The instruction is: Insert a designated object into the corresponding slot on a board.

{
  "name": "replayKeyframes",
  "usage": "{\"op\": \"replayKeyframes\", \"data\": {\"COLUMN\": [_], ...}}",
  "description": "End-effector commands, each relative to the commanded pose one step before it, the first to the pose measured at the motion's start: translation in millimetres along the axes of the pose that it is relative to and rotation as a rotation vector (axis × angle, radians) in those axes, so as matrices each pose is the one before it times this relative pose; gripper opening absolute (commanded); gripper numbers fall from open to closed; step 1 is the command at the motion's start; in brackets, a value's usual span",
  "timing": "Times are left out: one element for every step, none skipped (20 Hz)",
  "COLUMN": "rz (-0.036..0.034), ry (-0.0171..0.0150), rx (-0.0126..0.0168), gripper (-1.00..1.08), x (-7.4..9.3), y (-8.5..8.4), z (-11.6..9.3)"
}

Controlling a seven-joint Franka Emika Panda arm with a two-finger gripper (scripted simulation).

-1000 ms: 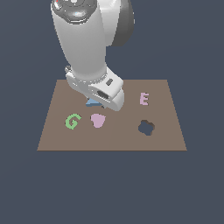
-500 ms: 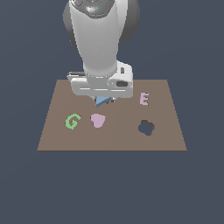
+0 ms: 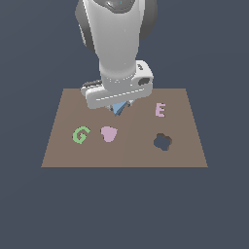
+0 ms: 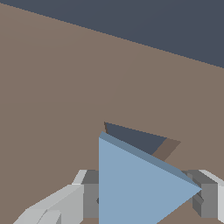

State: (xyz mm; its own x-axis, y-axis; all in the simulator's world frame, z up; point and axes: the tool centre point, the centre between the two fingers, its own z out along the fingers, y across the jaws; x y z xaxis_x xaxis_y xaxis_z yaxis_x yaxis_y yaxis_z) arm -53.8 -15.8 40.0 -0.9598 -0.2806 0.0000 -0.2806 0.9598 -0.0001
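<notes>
Wrist view: gripper (image 4: 144, 199) clamped on blue triangle (image 4: 135, 186), just above dark slot (image 4: 135, 141) in plain brown board (image 3: 126, 151); dark featureless surroundings.

We see a green letter G (image 3: 81, 134) lying flat, off toward the exterior view's left of the end effector and nearer the camera, with a pink heart-like blob (image 3: 109, 133) just beside it, almost directly in front of the end effector. On the other side, toward the exterior view's right, we find a pink letter E (image 3: 160, 110), and nearer the camera a dark clover-shaped hole (image 3: 163, 142).
</notes>
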Motion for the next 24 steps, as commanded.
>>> {"op": "replayKeyframes", "data": {"rz": [-0.06499, -0.02106, -0.01947, -0.0179, -0.0163, -0.01465, -0.01301, -0.01137, -0.00974, -0.00808, -0.00644, -0.00478, -0.00316, -0.00154, 0.0, 0.00395, 0.0, -0.00069, -0.00069, -0.00119, -0.00097, 0.0, -0.00069, 0.0], "ry": [-0.00017, 0.00008, 0.00007, 0.00007, 0.00007, 0.00006, 0.00006, 0.00005, 0.00005, 0.00004, 0.00004, 0.00004, 0.00003, 0.00003, 0.0, 0.00024, 0.0, -0.00003, -0.00001, 0.0, 0.00002, 0.0, 0.00003, 0.0], "rx": [0.00025, -0.00001, -0.00001, -0.00001, -0.00001, -0.00001, -0.00001, -0.00001, -0.00001, -0.00001, -0.00001, -0.00001, -0.00001, -0.00001, 0.0, -0.00023, 0.0, 0.00004, 0.00004, 0.00007, 0.00006, 0.0, 0.00005, 0.0], "gripper": [-1.0, -1.0, -1.0, -1.0, -1.0, -1.0, -1.0, -1.0, -1.0, -1.0, -1.0, -1.0, -1.0, -1.0, -1.0, -1.0, -1.0, -1.0, -1.0, -1.0, -1.0, -1.0, -1.0, 1.0], "x": [2.89, 1.01, 0.94, 0.86, 0.79, 0.71, 0.63, 0.56, 0.48, 0.41, 0.34, 0.27, 0.19, 0.11, 0.06, -0.12, 0.05, -0.03, 0.08, 0.05, 0.04, 0.19, -0.12, 0.0], "y": [2.82, 0.93, 0.86, 0.79, 0.72, 0.64, 0.57, 0.49, 0.42, 0.33, 0.26, 0.17, 0.1, 0.03, -0.06, -0.06, -0.08, 0.09, -0.07, 0.05, 0.06, -0.24, 0.25, 0.0], "z": [-0.31, -0.05, -0.04, -0.04, -0.03, -0.03, -0.03, -0.02, -0.02, -0.01, -0.01, 0.0, 0.0, 0.0, -0.01, 0.15, 0.41, 1.2, 2.03, 2.64, 2.04, 1.23, 0.41, 0.0]}}
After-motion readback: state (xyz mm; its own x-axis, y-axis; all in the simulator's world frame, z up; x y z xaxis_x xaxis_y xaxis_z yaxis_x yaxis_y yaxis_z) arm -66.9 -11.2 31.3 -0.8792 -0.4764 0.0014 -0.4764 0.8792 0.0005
